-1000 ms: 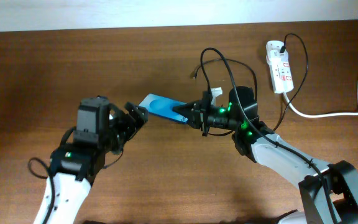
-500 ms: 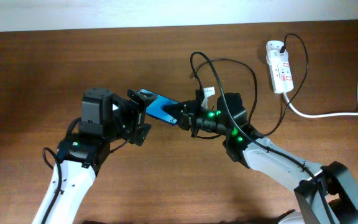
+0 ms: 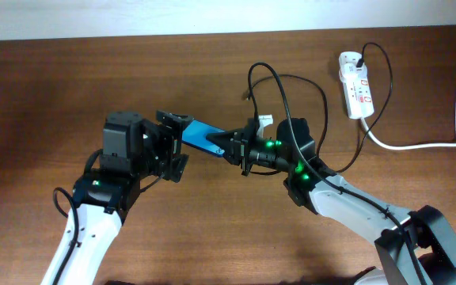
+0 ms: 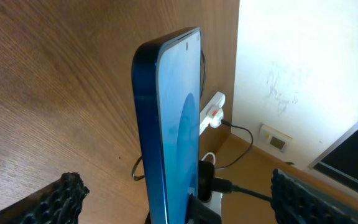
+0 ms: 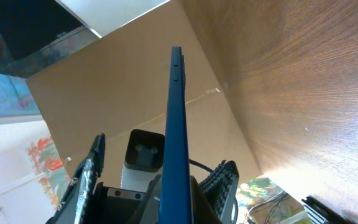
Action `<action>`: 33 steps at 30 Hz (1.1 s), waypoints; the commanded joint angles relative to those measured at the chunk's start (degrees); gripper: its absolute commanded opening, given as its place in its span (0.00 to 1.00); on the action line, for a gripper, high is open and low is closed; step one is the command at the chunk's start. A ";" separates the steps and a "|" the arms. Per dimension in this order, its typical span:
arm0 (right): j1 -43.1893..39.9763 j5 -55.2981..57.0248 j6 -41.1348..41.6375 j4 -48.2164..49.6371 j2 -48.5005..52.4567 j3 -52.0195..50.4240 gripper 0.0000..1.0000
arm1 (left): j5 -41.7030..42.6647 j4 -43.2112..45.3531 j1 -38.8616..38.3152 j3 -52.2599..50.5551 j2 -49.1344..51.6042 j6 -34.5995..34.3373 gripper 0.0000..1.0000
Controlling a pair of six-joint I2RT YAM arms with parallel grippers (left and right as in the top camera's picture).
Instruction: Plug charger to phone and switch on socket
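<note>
One phone (image 3: 201,134), right gripper (image 3: 228,145) clenched on it; left gripper (image 3: 176,143) spread wide; one socket (image 3: 355,84)

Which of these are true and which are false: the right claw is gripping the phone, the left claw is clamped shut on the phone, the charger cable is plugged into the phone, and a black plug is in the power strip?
1. The right claw is gripping the phone. True.
2. The left claw is clamped shut on the phone. False: its fingers are spread wide on either side of it.
3. The charger cable is plugged into the phone. False: its tip hangs free, apart from the phone.
4. A black plug is in the power strip. True.
</note>
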 commanded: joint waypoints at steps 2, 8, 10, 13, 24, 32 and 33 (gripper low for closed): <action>0.42 -1.60 0.31 1.03 -1.22 0.85 0.04 | -0.98 0.13 0.09 -0.11 0.35 -0.02 0.99; 0.42 -2.19 1.79 1.03 -1.22 0.85 0.04 | -1.01 0.11 0.09 -0.11 0.35 -0.02 0.99; 0.42 -2.19 1.77 1.03 -1.22 0.85 0.04 | -0.98 -0.24 0.09 -0.11 0.35 0.00 0.99; 0.42 -2.16 1.75 1.01 -1.22 0.85 0.04 | -0.98 -2.29 0.09 -0.11 0.35 2.99 1.00; 0.42 -2.14 1.77 1.01 -1.20 0.85 0.04 | 1.60 4.59 0.09 -0.11 0.79 17.40 0.99; 0.42 -1.99 1.75 1.01 -1.20 0.87 0.04 | -0.96 9.38 -5.16 -0.11 6.67 12.81 0.83; 0.42 -1.99 1.73 1.01 -1.22 0.85 0.04 | -0.96 9.29 -5.01 -0.11 6.67 12.83 0.77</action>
